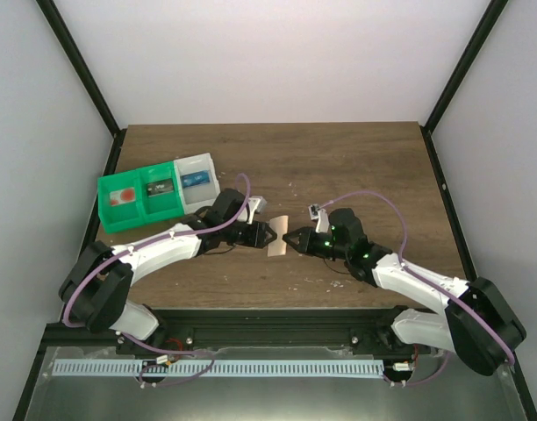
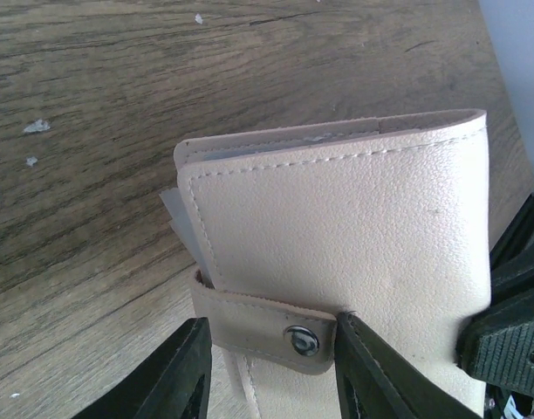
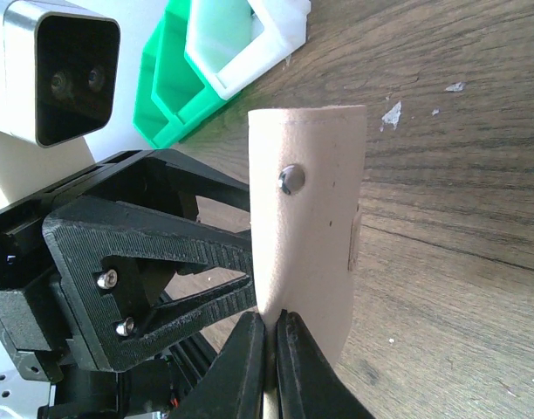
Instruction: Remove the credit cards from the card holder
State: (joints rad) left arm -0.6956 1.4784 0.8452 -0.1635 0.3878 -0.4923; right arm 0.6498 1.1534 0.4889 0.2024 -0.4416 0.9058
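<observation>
The tan card holder (image 1: 276, 239) is held upright above the table's middle, between both grippers. In the left wrist view the card holder (image 2: 354, 218) is closed, its side tab (image 2: 249, 319) fastened by a metal snap (image 2: 302, 340). My left gripper (image 2: 271, 336) is open; its fingers stand on either side of the tab, the right one touching the tab's end. My right gripper (image 3: 271, 319) is shut on the holder's (image 3: 311, 236) right edge. The credit cards are hidden inside; only thin grey edges (image 2: 178, 218) peek out at the holder's side.
A green bin (image 1: 137, 200) with two compartments and a white bin (image 1: 196, 180) stand at the back left, each compartment holding a small item. They also show in the right wrist view, the green bin (image 3: 167, 87) beside the white one (image 3: 241, 44). Small white flecks (image 2: 36, 127) lie on the wood.
</observation>
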